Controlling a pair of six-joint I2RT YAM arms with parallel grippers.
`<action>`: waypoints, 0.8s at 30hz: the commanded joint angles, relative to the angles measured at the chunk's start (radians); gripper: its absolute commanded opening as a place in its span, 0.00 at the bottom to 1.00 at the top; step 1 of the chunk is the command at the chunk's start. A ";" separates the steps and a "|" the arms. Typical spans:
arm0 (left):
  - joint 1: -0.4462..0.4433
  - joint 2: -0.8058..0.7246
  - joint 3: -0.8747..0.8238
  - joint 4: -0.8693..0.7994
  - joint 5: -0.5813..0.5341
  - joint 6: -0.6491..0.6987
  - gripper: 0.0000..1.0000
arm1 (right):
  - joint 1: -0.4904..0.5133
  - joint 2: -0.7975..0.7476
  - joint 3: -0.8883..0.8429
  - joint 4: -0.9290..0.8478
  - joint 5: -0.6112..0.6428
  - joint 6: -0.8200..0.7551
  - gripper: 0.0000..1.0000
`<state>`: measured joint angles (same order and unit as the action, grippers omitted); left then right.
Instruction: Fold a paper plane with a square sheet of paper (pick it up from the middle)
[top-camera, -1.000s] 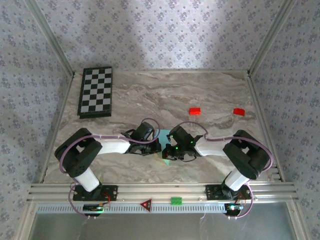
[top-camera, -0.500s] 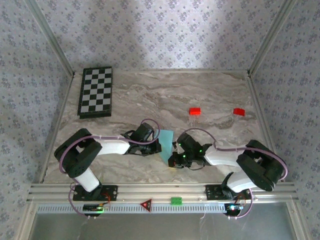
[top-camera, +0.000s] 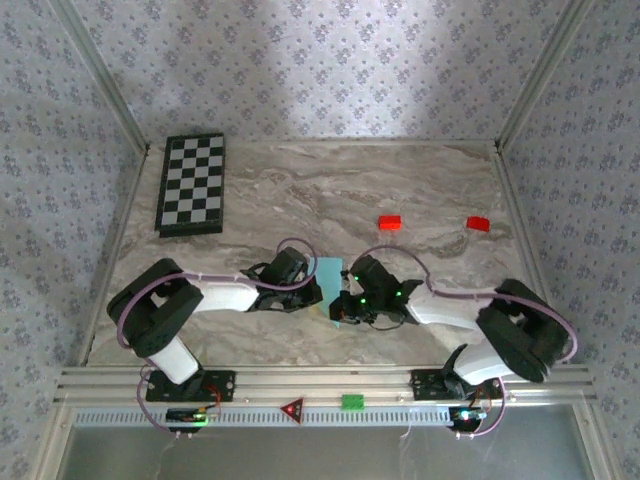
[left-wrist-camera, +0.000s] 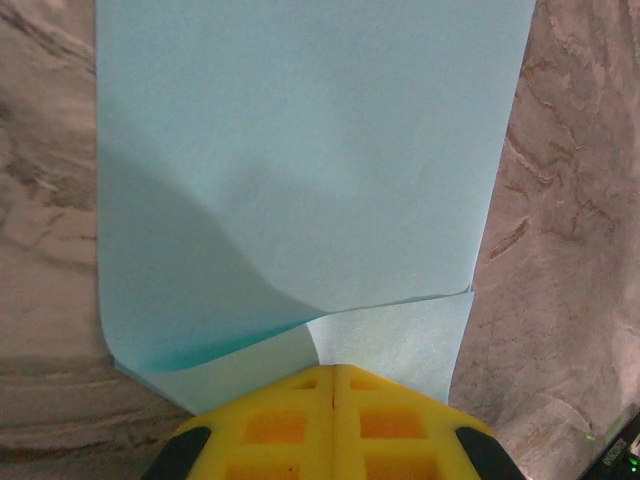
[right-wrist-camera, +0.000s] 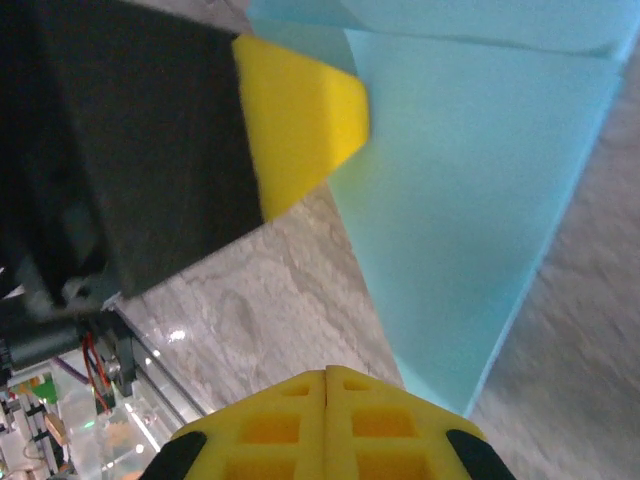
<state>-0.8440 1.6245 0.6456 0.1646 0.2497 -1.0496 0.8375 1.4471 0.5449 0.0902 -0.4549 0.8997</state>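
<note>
Paper front and centre: the paper plane (top-camera: 328, 276) lies flat on the marble table (top-camera: 330, 190), towards the near edge, sandwiched between the two wrists in the overhead view. The left gripper (left-wrist-camera: 333, 405) reaches in from the left with its yellow fingers pressed tight together, no gap at all. Its tips sit right at the sheet's near edge, where a paler flap is folded up over the sheet. Whether any paper is nipped in that seam, I cannot tell. The top layer bulges a little and throws a soft shadow. On the other side the right gripper (right-wrist-camera: 325, 405) also has its fingers shut flush together, with nothing between them, poised just beside the light cyan sheet's narrow pointed end. Well away at the back lie a chessboard (top-camera: 192, 184) on the left and two small red blocks (top-camera: 389, 222) on the right
</note>
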 joint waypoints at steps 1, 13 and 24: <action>0.000 0.018 -0.033 -0.099 -0.076 -0.007 0.00 | 0.001 0.085 0.032 0.023 -0.017 0.002 0.05; 0.000 0.031 -0.012 -0.119 -0.070 0.016 0.00 | -0.033 -0.089 -0.129 -0.136 -0.027 -0.059 0.05; 0.000 0.020 -0.008 -0.114 -0.053 0.023 0.00 | -0.114 -0.092 0.037 -0.134 -0.061 -0.084 0.07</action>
<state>-0.8448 1.6241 0.6460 0.1638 0.2459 -1.0454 0.7319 1.2976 0.5240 -0.0322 -0.4927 0.8448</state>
